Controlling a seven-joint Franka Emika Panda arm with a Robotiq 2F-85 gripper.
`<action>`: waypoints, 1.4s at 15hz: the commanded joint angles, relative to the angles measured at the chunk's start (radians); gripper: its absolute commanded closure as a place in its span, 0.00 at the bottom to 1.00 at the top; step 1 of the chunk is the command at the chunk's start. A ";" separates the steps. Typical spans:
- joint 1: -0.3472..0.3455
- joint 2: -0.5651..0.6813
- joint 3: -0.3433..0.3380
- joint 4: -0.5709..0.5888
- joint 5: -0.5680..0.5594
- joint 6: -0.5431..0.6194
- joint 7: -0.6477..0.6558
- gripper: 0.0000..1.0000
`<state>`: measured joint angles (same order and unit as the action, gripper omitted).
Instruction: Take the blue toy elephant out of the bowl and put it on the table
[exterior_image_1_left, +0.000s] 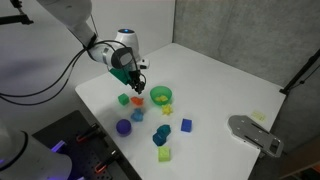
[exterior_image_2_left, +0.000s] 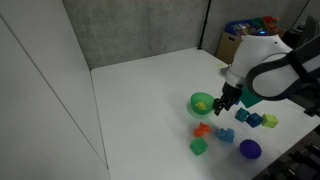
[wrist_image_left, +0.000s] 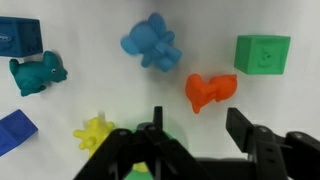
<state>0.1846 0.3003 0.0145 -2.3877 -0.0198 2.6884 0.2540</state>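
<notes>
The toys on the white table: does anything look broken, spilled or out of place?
Nothing looks broken or spilled. The toys are just loosely scattered. The one oddity: the blue toy elephant lies on the table, not in the bowl, with the open gripper empty.

I see a grey speckled wall (exterior_image_2_left: 140, 30) behind the white desk (exterior_image_2_left: 150, 100), and a white panel (exterior_image_2_left: 40, 90) alongside it.
</notes>
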 joint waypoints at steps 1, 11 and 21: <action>-0.008 -0.069 -0.008 -0.045 -0.042 -0.020 -0.007 0.03; -0.068 -0.248 -0.036 0.016 -0.170 -0.173 -0.043 0.00; -0.149 -0.469 -0.036 0.098 -0.090 -0.559 -0.193 0.00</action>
<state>0.0625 -0.0932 -0.0238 -2.2904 -0.1567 2.2237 0.1335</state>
